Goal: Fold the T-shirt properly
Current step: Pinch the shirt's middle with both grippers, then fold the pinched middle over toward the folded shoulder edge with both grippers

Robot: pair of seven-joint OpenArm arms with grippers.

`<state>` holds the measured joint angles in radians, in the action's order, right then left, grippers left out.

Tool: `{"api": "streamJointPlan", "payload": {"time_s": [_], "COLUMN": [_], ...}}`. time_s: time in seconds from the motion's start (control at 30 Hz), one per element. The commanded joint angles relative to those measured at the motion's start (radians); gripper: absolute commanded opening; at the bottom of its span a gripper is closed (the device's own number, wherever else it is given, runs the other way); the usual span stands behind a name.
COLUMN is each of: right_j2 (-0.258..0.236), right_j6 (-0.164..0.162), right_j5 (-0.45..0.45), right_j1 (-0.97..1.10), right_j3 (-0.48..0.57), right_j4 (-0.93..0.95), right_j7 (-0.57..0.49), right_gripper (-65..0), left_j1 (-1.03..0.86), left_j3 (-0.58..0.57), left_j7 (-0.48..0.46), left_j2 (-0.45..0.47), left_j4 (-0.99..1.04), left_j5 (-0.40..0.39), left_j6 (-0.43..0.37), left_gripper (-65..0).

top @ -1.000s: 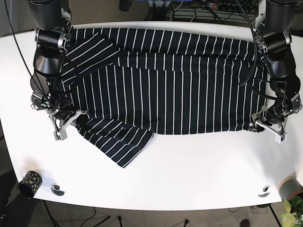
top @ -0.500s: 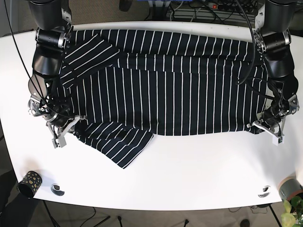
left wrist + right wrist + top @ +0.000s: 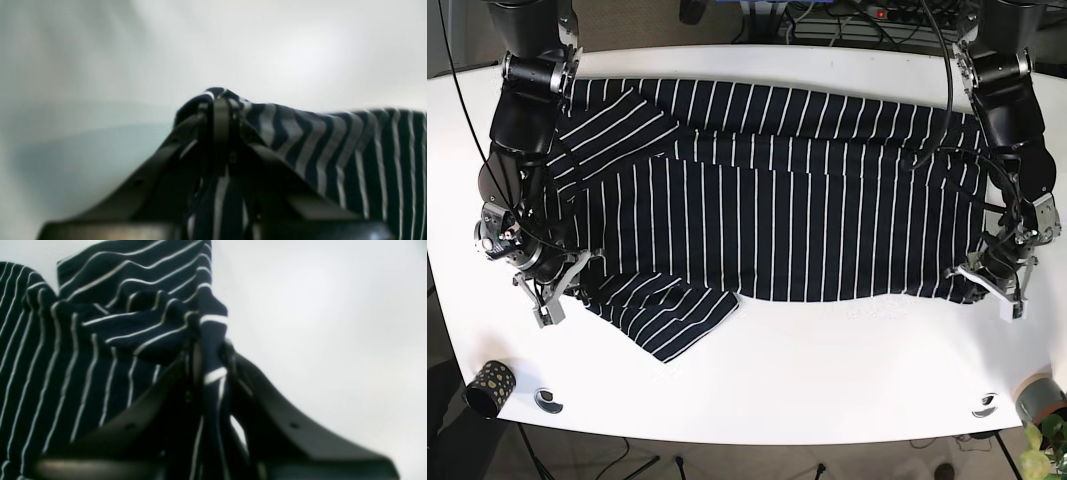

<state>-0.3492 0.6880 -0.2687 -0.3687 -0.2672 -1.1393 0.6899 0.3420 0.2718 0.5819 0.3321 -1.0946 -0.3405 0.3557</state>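
While jaws pinch T-shirt [image 3: 787, 210] hem corner and shoulder, spotted cup [image 3: 490, 387] stands near table [image 3: 827, 370] edge

Non-task items on white table [image 3: 827, 370]

Near front edge: patterned black cup [image 3: 489, 386], two round fittings [image 3: 549, 401] [image 3: 985, 406]; grey pot with plant [image 3: 1039, 402] at corner.

The T-shirt [image 3: 777, 200] is black to very dark navy with thin white stripes. Across the body the stripes run straight away from the front edge of the tabletop [image 3: 827, 370]; on the sleeve [image 3: 672, 320] nearest that edge they run slantwise. The tabletop is plain white. The left pincer [image 3: 218, 110] and right pincer [image 3: 208, 353] are matte black. By the tabletop's front edge, at the left corner, stands a black cup [image 3: 489, 386] speckled with yellow dots.
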Motion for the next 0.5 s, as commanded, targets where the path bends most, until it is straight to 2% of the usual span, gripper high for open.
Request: {"api": "streamJointPlan", "payload": {"time_s": [0.0,0.23,0.37,0.47], "right_j2": [-0.020,-0.020,-0.020,-0.020], "right_j6": [0.006,0.006,0.010,0.010], "right_j5": [-0.013,-0.013,-0.014,-0.019], "right_j1": [0.001,0.099,0.121,0.150], "right_j3": [-0.007,-0.020,-0.062,-0.102], "right_j4": [-0.084,-0.238,-0.239,-0.249], "right_j7": [-0.002,0.004,0.004,0.004], "right_gripper": [-60.6,-60.4,-60.2,-60.2], "left_j1": [0.015,-0.082,-0.103,-0.105], "left_j3": [0.007,0.037,0.085,0.139], "left_j7": [0.008,0.031,0.074,0.109], "left_j2": [0.020,0.017,0.017,0.017], "left_j4": [-0.085,-0.241,-0.250,-0.250], "left_j5": [-0.010,-0.010,-0.012,-0.033], "left_j6": [0.001,0.001,0.003,0.039], "left_gripper": [-65.0,-65.0,-65.0,-65.0]}}
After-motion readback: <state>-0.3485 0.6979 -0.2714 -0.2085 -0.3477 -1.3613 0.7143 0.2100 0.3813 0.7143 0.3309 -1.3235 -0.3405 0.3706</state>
